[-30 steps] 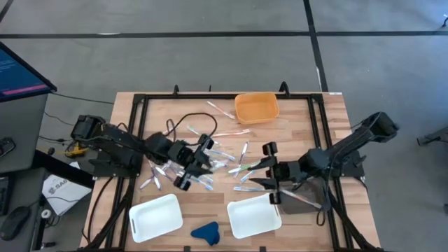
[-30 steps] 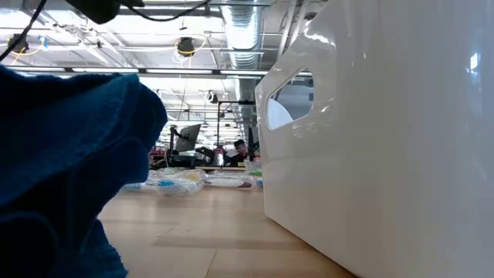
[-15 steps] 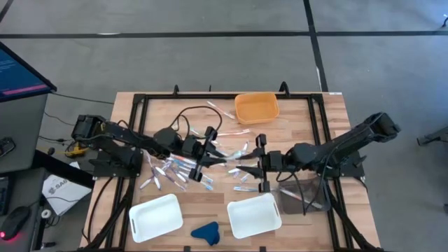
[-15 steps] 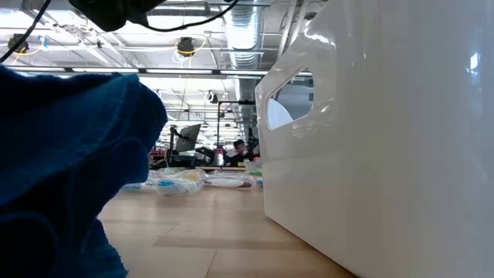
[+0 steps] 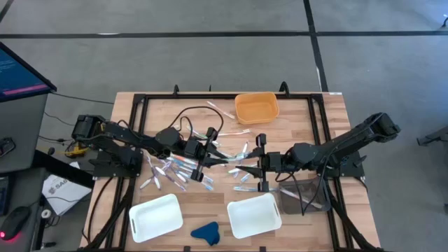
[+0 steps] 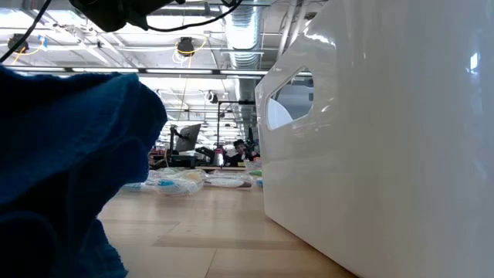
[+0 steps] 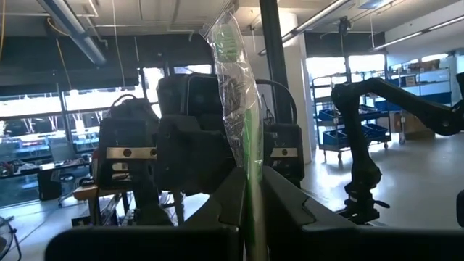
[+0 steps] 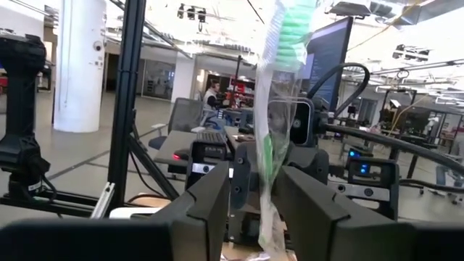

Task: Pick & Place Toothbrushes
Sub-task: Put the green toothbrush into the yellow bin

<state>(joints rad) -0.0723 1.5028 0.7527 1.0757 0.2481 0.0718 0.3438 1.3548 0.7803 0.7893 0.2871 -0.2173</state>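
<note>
Wooden bench [image 5: 329, 112] boards carry a scatter of toothbrushes [image 5: 175, 168] at mid-bench, with two white trays [image 5: 155, 217] along the near edge. Left gripper [image 5: 210, 150] and right gripper [image 5: 260, 162] face each other over the pile; only the left has its fingers [image 7: 225, 199] pinched on one green wrapped toothbrush [image 7: 243, 138] spanning between them.

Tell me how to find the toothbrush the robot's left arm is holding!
Look at the middle of the wooden table, where the left gripper and right gripper face each other. Between them hangs one green toothbrush in a clear crinkly wrapper. Its neighbours lie on the table; this one is pinched by the left gripper only.
</note>
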